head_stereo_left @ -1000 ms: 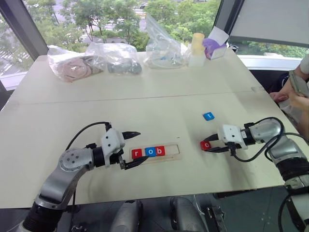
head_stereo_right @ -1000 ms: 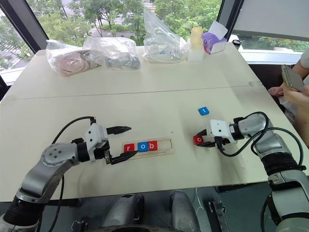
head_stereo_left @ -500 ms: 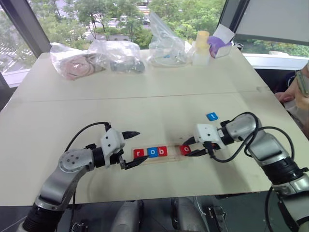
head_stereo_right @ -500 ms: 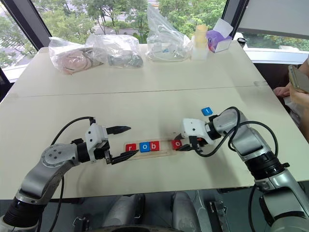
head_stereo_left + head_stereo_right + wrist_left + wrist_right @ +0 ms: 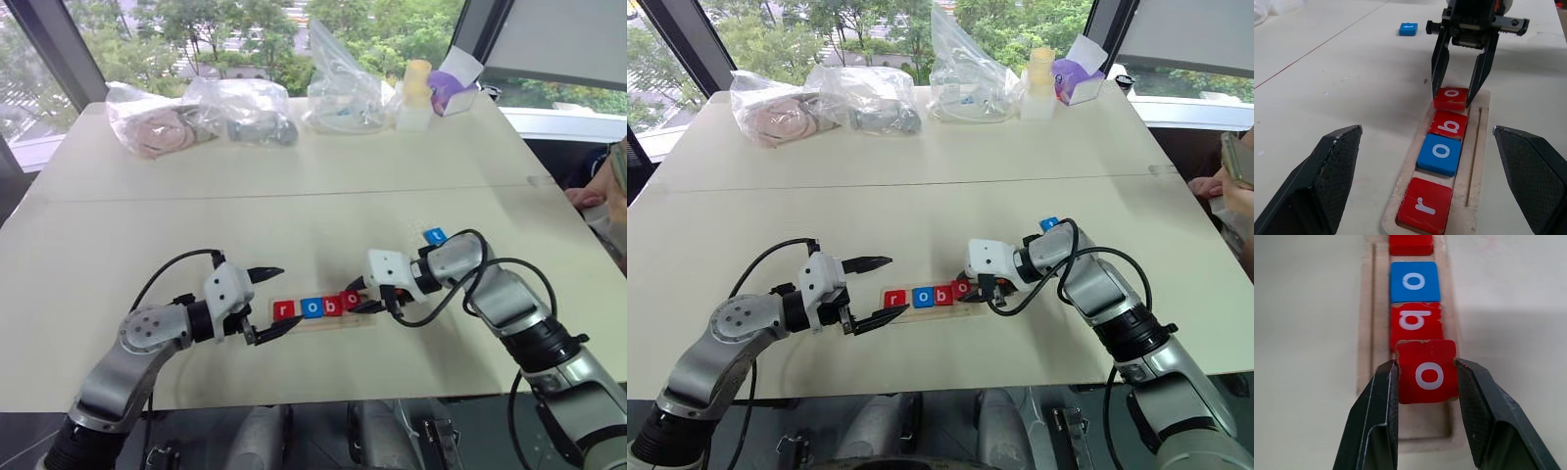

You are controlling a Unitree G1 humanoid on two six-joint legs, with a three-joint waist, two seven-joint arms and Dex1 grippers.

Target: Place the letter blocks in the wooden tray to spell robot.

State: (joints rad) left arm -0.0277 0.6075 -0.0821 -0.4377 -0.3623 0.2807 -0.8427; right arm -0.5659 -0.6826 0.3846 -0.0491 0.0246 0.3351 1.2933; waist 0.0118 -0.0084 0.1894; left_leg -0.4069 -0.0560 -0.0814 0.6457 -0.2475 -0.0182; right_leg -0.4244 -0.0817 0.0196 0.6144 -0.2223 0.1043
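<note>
The right gripper (image 5: 1426,382) pinches a red "o" block (image 5: 1426,370) between its two fingers, holding it over the wooden tray (image 5: 1476,161), just beside the red "b" block (image 5: 1449,125) already lying there. Beyond that sit the blue "o" block (image 5: 1439,153) and the red "r" block (image 5: 1424,205), in a row. The left gripper (image 5: 265,302) hovers near the tray's "r" end with its fingers spread wide, holding nothing. The blue "t" block (image 5: 435,236) lies on the table (image 5: 294,206), past the right gripper's wrist, apart from the tray.
</note>
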